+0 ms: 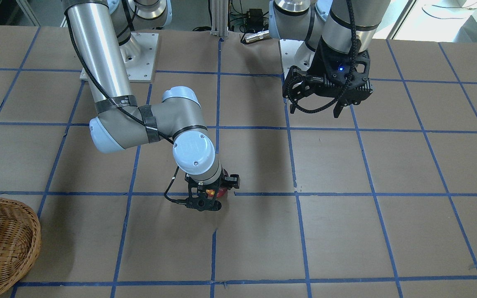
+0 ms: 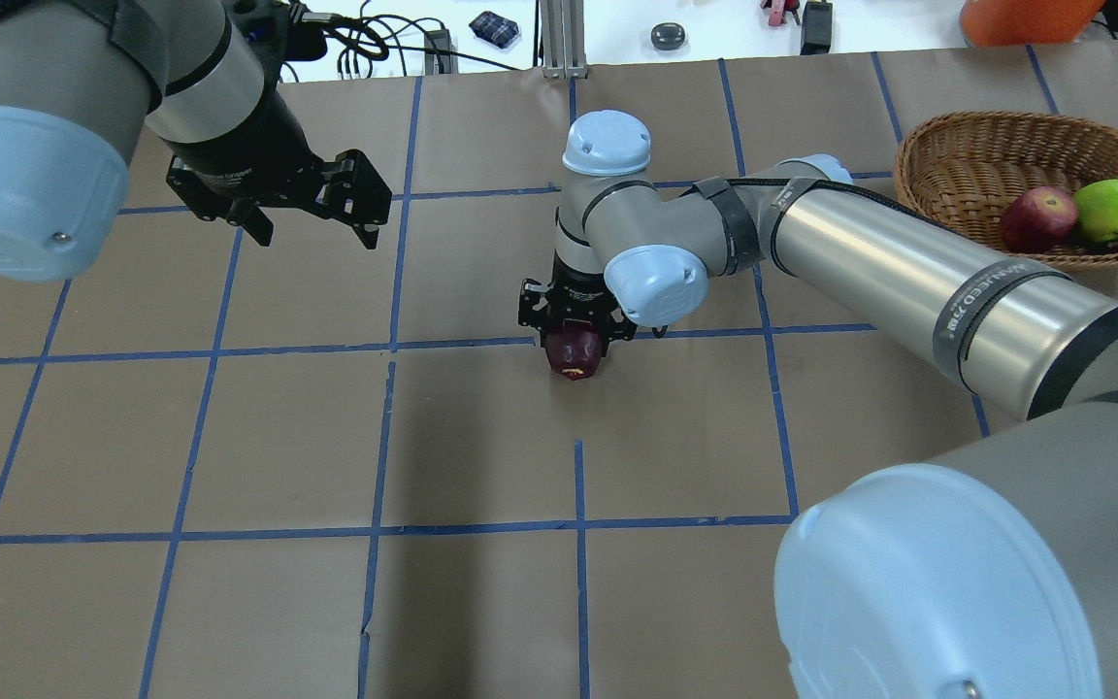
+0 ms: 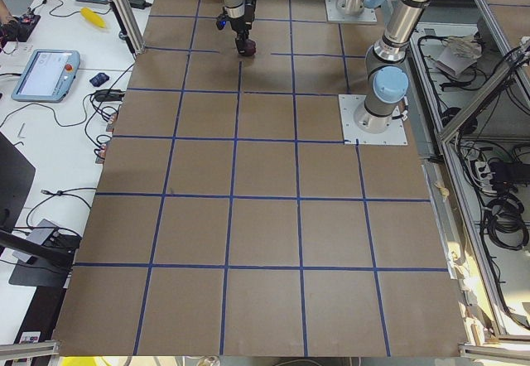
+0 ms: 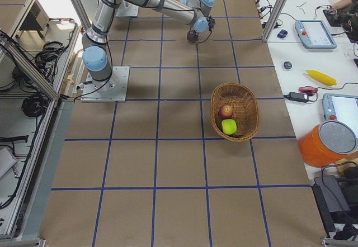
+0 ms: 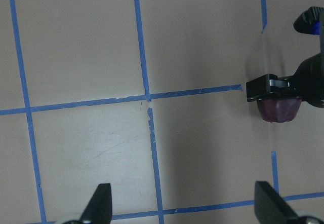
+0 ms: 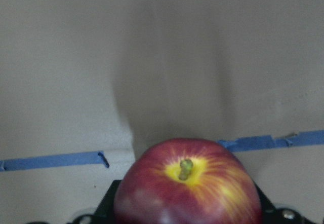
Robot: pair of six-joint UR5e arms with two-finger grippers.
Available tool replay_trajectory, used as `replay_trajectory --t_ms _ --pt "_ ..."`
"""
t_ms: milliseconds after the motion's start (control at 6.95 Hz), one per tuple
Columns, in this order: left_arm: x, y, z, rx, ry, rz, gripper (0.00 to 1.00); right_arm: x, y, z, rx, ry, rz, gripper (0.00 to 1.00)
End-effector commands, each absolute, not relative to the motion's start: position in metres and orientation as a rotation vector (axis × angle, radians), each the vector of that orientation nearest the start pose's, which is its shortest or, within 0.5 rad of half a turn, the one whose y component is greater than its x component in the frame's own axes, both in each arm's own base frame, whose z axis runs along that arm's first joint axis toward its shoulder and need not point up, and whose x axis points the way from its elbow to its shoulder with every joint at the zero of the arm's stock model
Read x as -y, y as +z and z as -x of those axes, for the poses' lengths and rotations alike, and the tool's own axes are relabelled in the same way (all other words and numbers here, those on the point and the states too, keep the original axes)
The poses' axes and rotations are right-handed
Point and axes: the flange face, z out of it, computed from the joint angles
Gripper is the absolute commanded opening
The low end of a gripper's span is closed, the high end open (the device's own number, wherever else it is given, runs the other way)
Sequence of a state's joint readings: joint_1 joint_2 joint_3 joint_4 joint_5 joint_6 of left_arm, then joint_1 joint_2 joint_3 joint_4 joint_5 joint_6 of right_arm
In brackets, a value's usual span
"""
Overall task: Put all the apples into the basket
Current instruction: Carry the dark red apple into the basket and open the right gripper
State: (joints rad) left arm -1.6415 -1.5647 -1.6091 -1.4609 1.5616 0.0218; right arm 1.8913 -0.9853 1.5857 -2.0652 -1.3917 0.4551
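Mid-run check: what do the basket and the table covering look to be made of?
Basket: woven wicker or rattan by the look, tan-brown and matte; interlaced strands show on its wall. Table covering: probably brown paper or thin card, matte, gridded with blue tape; small ragged spots beside the tape suggest paper.

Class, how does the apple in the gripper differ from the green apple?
Colour: the gripped apple is maroon with a yellow stem end; the green apple is lime. Place: the gripped apple is in the right gripper; the green apple lies in the basket. Both are round.
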Motion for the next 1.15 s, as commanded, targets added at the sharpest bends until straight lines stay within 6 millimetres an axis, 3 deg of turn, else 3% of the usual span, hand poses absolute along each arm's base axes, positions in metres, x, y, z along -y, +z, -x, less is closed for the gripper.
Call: replay_trajectory --t_ms 0,144,288,432,575,719,863,1007 --pt "0.486 0.483 0.169 -3.147 -0.118 -0.145 1.00 0.591 0.262 -0.308 -2.992 0.057 -0.293 0.00" --pt "0.486 0.483 0.169 -3.147 -0.118 -0.145 1.00 0.620 0.305 -0.234 -3.011 0.037 -0.426 0.00" --pt "0.486 0.483 0.169 -3.147 -0.118 -0.145 1.00 0.647 0.344 -0.149 -3.008 -0.004 -0.445 0.00" --pt "0.486 0.483 0.169 -3.147 -0.118 -0.145 1.00 0.662 0.353 -0.067 -3.097 -0.002 -0.373 0.00" --pt "0.486 0.483 0.169 -3.147 -0.118 -0.145 1.00 0.669 0.348 0.005 -3.156 -0.005 -0.287 0.00" --pt "0.485 0.482 0.169 -3.147 -0.116 -0.145 1.00 0.671 0.331 0.056 -3.157 0.037 -0.219 0.00" --pt "0.485 0.482 0.169 -3.147 -0.116 -0.145 1.00 0.677 0.305 0.097 -3.152 0.063 -0.229 0.00" --pt "0.485 0.482 0.169 -3.147 -0.116 -0.145 1.00 0.688 0.275 0.123 -3.199 -0.006 -0.198 0.00"
